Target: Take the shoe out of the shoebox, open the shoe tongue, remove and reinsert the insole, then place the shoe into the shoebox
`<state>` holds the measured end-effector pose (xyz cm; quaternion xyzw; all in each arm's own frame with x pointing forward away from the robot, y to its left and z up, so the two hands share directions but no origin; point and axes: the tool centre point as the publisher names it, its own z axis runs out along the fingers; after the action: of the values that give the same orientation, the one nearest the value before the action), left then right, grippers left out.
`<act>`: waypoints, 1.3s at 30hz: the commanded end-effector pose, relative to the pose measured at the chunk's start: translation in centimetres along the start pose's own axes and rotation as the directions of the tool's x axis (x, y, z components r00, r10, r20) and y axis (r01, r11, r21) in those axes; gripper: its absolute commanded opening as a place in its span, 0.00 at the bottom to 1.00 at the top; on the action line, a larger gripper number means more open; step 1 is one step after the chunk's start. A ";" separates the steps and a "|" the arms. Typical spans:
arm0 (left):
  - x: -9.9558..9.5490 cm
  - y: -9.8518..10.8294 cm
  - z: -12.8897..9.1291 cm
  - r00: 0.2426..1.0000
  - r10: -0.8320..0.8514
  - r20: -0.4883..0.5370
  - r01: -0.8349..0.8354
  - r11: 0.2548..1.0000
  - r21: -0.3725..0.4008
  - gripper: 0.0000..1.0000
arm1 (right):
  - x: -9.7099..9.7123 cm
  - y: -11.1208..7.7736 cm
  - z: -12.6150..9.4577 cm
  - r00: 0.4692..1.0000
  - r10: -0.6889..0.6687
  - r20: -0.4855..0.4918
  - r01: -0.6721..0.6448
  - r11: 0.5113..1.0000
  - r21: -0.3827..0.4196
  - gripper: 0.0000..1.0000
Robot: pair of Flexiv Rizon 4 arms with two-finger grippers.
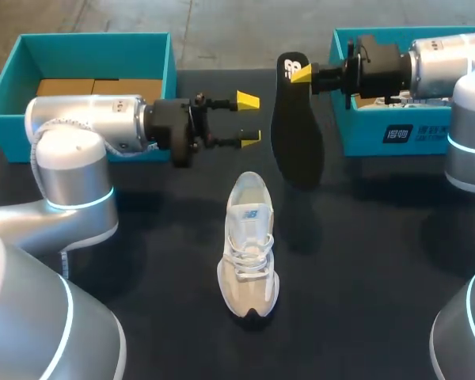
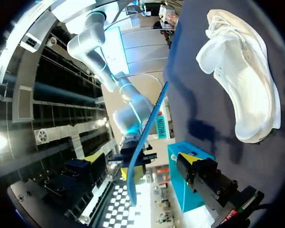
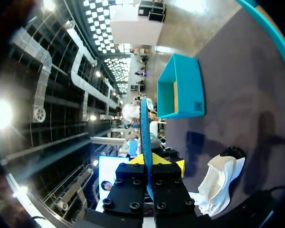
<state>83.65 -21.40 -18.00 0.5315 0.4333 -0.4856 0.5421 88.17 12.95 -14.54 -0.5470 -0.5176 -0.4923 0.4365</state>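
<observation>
A white sneaker (image 1: 248, 247) lies on the black table (image 1: 364, 261) near the middle, toe toward the front edge. My right gripper (image 1: 302, 74) is shut on the heel end of a black insole (image 1: 293, 131), which is held nearly flat above the table. In the right wrist view the insole (image 3: 143, 124) runs edge-on out from the shut gripper (image 3: 149, 162), with the sneaker (image 3: 219, 183) beside it. My left gripper (image 1: 249, 119) is open, level with the insole and a little to its left. From the left wrist, the insole (image 2: 148, 137) is ahead of the open gripper (image 2: 141, 161), the sneaker (image 2: 244, 76) off to one side.
A teal shoebox (image 1: 79, 47) with brown cardboard inside stands at the back left behind my left arm. A second teal box (image 1: 384, 131) stands at the back right under my right arm. Both arms' bases crowd the table's front corners.
</observation>
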 end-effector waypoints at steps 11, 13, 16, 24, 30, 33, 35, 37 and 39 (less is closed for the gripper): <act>-0.2 0.6 3.3 0.997 0.058 0.053 -0.059 0.998 0.005 1.00 | -0.1 0.0 0.2 1.000 0.000 -0.001 0.000 1.000 -0.003 0.00; -0.4 0.4 3.7 0.997 0.060 0.056 -0.061 0.998 0.008 1.00 | -0.1 0.0 0.2 1.000 0.000 -0.001 0.000 1.000 -0.003 0.00; -1.0 -0.1 3.9 0.997 0.058 0.060 -0.059 0.998 0.013 1.00 | -0.1 0.0 0.2 1.000 0.000 -0.001 0.000 1.000 -0.003 0.00; -1.8 -1.3 4.5 0.996 0.063 0.058 -0.065 0.998 0.021 1.00 | -0.1 0.0 0.2 1.000 0.000 -0.001 0.000 1.000 -0.003 0.00; -2.5 -1.9 4.9 0.995 0.087 0.056 -0.088 0.996 0.021 1.00 | -0.1 0.0 0.2 1.000 0.000 -0.001 0.000 1.000 -0.003 0.00; -2.6 -2.0 5.0 0.995 0.085 0.043 -0.085 0.996 0.013 0.97 | -0.1 0.0 0.2 1.000 0.000 -0.001 0.000 1.000 -0.003 0.00; -2.6 -1.9 5.0 0.996 0.087 0.036 -0.087 0.996 0.004 0.88 | -0.1 0.0 0.2 1.000 0.000 -0.001 0.000 1.000 -0.003 0.00; -2.8 -1.9 5.0 0.995 0.091 0.027 -0.091 0.996 -0.001 0.79 | -0.1 0.0 0.2 1.000 0.000 -0.001 0.000 1.000 -0.003 0.00; -2.8 -1.9 4.9 0.995 0.097 0.021 -0.096 0.995 -0.005 0.71 | -0.1 0.0 0.2 1.000 0.000 -0.001 0.000 1.000 -0.003 0.00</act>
<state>81.53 -26.09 -15.43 0.5460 0.3992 -0.4674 0.5692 88.23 12.99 -14.60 -0.5467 -0.5175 -0.4924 0.4369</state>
